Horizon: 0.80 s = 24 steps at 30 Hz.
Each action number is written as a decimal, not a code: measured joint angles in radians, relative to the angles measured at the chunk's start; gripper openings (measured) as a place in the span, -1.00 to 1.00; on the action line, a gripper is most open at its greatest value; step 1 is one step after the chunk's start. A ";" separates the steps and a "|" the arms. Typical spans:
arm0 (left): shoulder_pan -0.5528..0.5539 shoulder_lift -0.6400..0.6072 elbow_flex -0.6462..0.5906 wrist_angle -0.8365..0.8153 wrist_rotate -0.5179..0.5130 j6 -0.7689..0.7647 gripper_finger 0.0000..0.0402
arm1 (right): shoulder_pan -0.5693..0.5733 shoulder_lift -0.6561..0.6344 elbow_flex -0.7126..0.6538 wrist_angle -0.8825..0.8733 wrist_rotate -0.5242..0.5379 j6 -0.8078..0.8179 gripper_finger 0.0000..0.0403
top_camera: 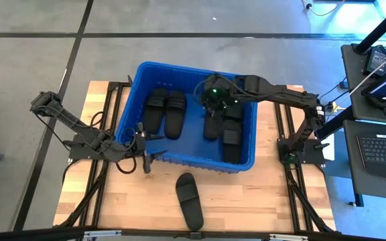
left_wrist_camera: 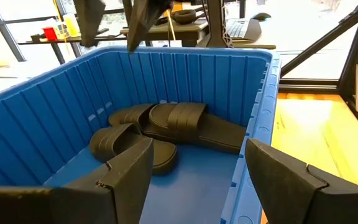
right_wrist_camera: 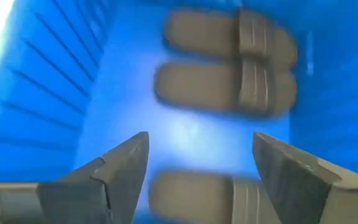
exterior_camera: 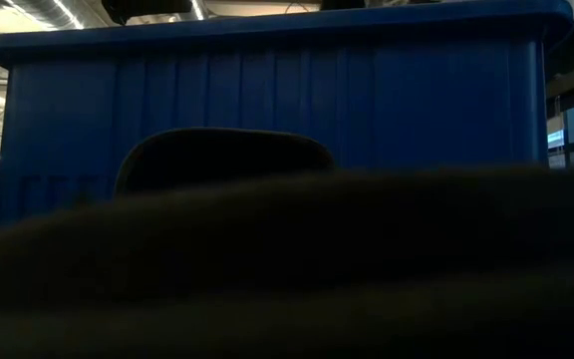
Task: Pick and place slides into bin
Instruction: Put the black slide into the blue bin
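The blue bin (top_camera: 134, 87) stands mid-table. Two black slides (top_camera: 165, 112) lie side by side on its floor at the left, and several more (top_camera: 225, 130) lie at its right. They also show in the left wrist view (left_wrist_camera: 179, 124). One slide (top_camera: 189, 199) lies flat on the table in front of the bin, and it fills the low view (exterior_camera: 287, 269). My left gripper (top_camera: 149, 148) is open and empty at the bin's near-left corner, one finger on each side of the near wall (left_wrist_camera: 253, 162). My right gripper (top_camera: 213, 102) is open and empty above the bin's right half, pointing down at the slides (right_wrist_camera: 229, 62).
The wooden table (top_camera: 273, 201) has bare surface on both sides of the loose slide. Desks with a keyboard and a laptop (top_camera: 384, 147) stand off the table's right edge. The bin's walls (exterior_camera: 267, 90) rise high above the table top.
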 joint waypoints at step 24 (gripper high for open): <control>0.000 0.000 0.000 0.001 0.115 -0.004 0.24 | 0.492 0.016 0.064 0.175 0.169 0.167 0.41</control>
